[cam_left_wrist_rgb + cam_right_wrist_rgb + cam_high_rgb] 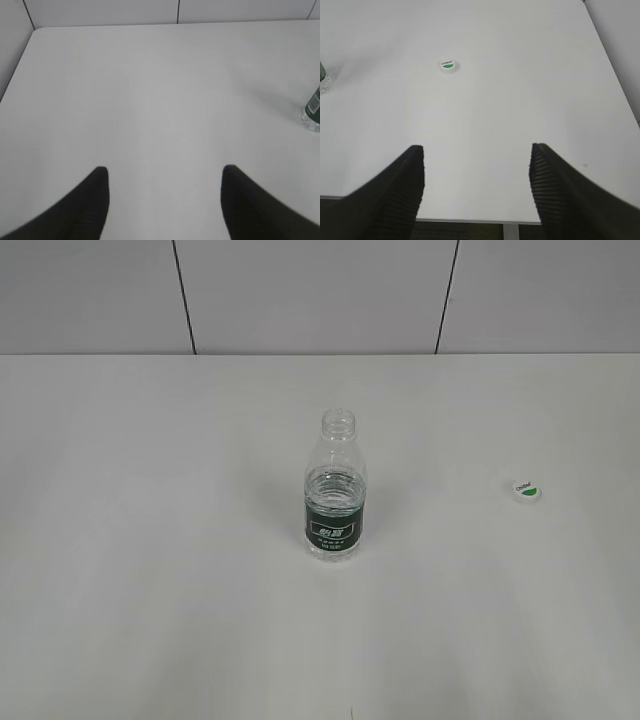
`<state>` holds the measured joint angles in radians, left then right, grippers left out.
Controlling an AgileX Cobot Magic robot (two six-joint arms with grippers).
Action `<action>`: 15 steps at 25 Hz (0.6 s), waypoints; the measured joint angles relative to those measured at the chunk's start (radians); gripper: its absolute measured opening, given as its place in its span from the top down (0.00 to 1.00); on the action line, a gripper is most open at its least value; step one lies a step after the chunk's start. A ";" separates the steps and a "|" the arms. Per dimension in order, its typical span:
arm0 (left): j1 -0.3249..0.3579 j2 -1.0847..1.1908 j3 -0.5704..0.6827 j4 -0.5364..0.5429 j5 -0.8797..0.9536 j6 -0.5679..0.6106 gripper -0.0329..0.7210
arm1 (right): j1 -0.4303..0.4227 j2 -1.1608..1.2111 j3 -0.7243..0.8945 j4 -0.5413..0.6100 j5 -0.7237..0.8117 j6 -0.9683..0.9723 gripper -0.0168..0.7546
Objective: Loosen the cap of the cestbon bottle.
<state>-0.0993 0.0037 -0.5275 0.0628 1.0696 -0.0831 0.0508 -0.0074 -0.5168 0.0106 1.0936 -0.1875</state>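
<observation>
Cestbon bottle (335,490) stands upright near the centre of the white table (150,570), neck bare, threads showing. Its cap (527,490) is already off and lies flat, printed face up, well apart from the bottle at about 3 o'clock in the exterior view. Judged from this, the loosening is done and more: the cap is fully removed, not merely slackened.

My left pincer (165,192): jaws spread wide, nothing between them, bare table beneath. From its wrist camera only the bottle's base and a strip of green label show, at the frame's 3 o'clock edge, well clear of me.

My right pincer (476,175): jaws likewise apart and empty, hanging over the near table edge. The cap sits ahead at roughly 11 o'clock in this view, untouched; a sliver of bottle shows at 9 o'clock.

Neither arm appears in the exterior view, so both are drawn back out of the working area. Reading: parked clear so nothing can knock the open bottle, which holds water to well above the label's top edge.
</observation>
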 joint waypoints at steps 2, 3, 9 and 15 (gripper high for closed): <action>0.000 0.000 0.000 -0.004 0.000 0.000 0.37 | 0.000 0.000 0.000 0.000 0.000 0.000 0.32; 0.000 0.000 0.000 -0.008 0.000 0.000 0.37 | 0.000 0.000 0.000 0.000 0.000 0.000 0.32; 0.005 -0.010 0.000 -0.015 0.000 0.000 0.37 | 0.000 0.000 0.000 0.000 0.000 0.000 0.32; 0.076 -0.010 0.000 -0.014 0.000 0.000 0.37 | 0.000 0.000 0.000 0.000 0.000 0.000 0.32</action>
<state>-0.0234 -0.0063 -0.5275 0.0489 1.0696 -0.0831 0.0508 -0.0074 -0.5168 0.0106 1.0936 -0.1875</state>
